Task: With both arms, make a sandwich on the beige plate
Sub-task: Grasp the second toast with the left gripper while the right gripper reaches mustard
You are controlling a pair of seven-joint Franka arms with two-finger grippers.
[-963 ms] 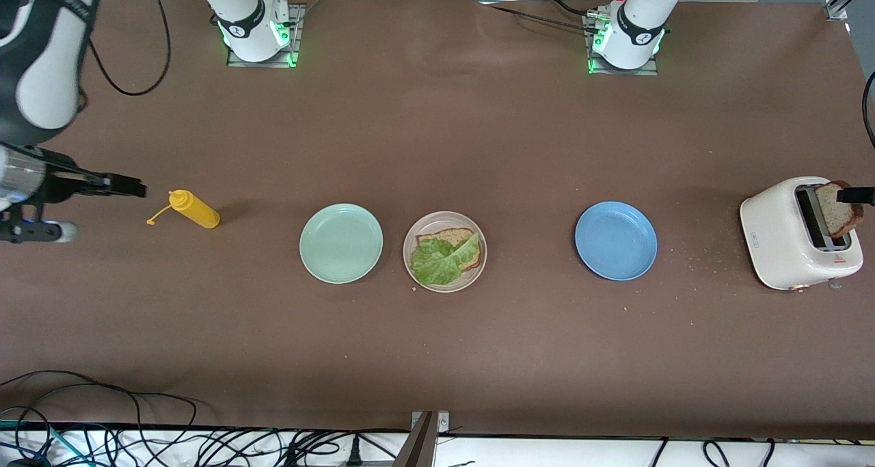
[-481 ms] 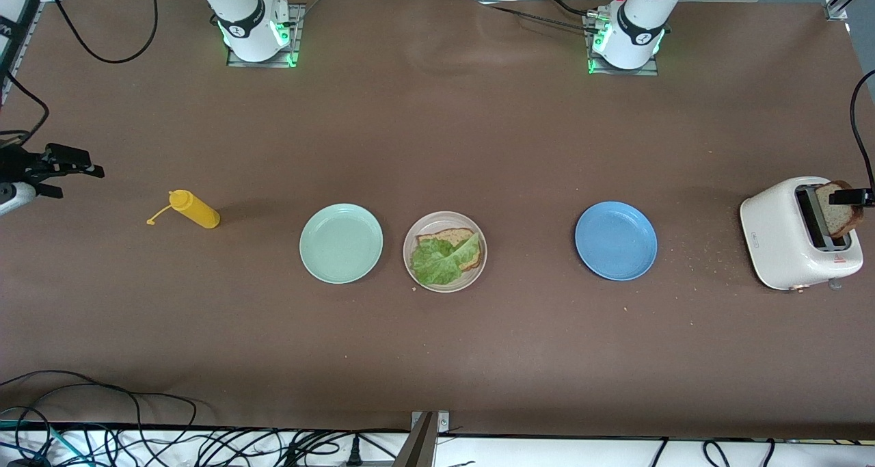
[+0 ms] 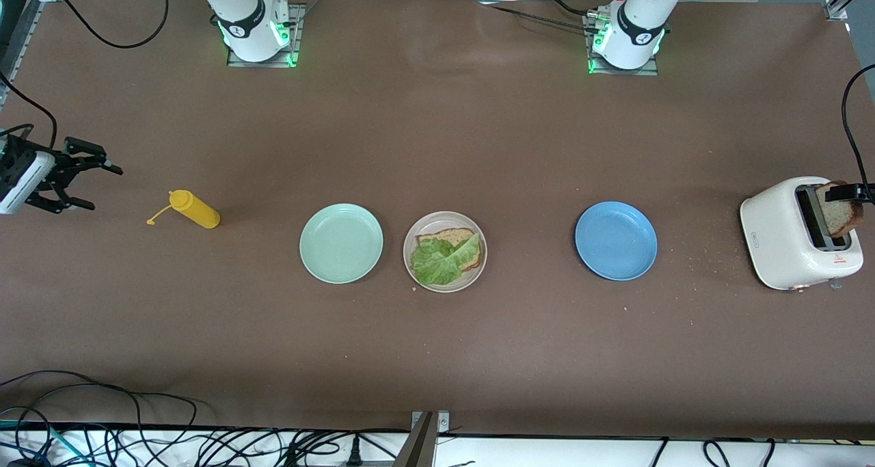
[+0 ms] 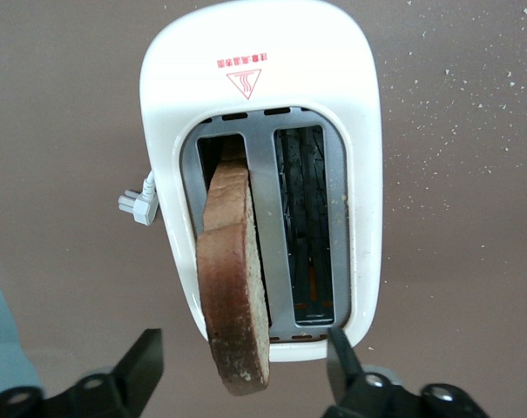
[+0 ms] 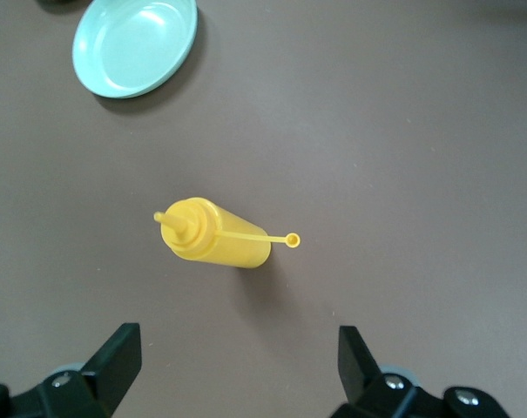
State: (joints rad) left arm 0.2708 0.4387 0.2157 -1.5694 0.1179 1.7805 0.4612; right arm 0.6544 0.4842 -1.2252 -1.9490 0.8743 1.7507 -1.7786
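Observation:
The beige plate (image 3: 412, 238) stands mid-table with a brown bread slice (image 3: 451, 236) and a green lettuce leaf (image 3: 437, 260) on top. A second bread slice (image 4: 237, 287) sticks up out of one slot of the white toaster (image 3: 779, 231) at the left arm's end of the table. My left gripper (image 4: 243, 353) is open and straddles that slice's top edge (image 3: 841, 215), with a gap showing on each side. My right gripper (image 3: 102, 189) hangs open and holds nothing, over the table beside the yellow squeeze bottle (image 5: 212, 235) at the right arm's end.
A mint-green plate (image 3: 341, 243) sits beside the beige plate, toward the right arm's end. A blue plate (image 3: 616, 241) lies between the beige plate and the toaster. Crumbs are scattered round the toaster. The yellow bottle (image 3: 196, 211) stands upright, cap off.
The right arm has swung back toward its end of the table and its gripper has turned to face the yellow bottle. The left gripper's fingers have drawn in a little round the slice.

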